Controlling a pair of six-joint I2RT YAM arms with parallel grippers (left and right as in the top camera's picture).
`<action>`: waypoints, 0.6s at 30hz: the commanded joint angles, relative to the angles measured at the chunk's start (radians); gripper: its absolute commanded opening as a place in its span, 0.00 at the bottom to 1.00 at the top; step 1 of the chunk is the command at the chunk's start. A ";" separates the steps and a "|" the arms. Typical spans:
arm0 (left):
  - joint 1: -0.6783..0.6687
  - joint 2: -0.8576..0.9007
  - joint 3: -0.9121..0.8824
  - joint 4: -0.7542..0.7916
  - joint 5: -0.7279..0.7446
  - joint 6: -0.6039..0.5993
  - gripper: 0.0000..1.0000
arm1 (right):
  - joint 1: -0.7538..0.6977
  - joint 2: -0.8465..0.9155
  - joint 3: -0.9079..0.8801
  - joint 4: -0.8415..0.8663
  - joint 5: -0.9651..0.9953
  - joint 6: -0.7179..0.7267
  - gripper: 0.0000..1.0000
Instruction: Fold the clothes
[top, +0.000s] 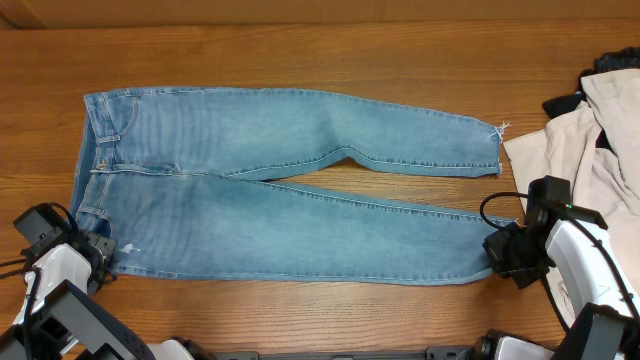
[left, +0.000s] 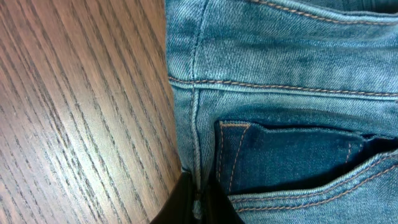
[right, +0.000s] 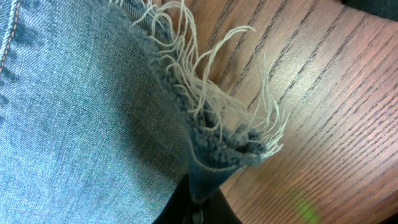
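The left hand (left: 198, 200), mostly cut off by the wrist view's bottom edge, is clenched on the jeans (top: 280, 200) at the waistband's side seam, at their near-left corner. The faded light-blue jeans lie flat across the table (top: 300, 325), waist left, legs splayed rightward, with bare wood along front and back. The right hand (right: 198, 200) pinches the near leg's frayed hem, near a cream garment (top: 610, 140) cut off at the right edge.
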 joint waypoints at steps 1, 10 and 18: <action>0.005 0.012 -0.008 -0.019 -0.009 0.023 0.04 | -0.004 0.000 0.023 -0.002 0.028 0.000 0.04; 0.005 -0.061 0.140 -0.259 -0.006 0.022 0.04 | -0.004 -0.005 0.035 -0.039 0.024 -0.008 0.04; 0.035 -0.221 0.348 -0.494 0.006 0.014 0.04 | -0.005 -0.068 0.186 -0.172 0.021 -0.052 0.04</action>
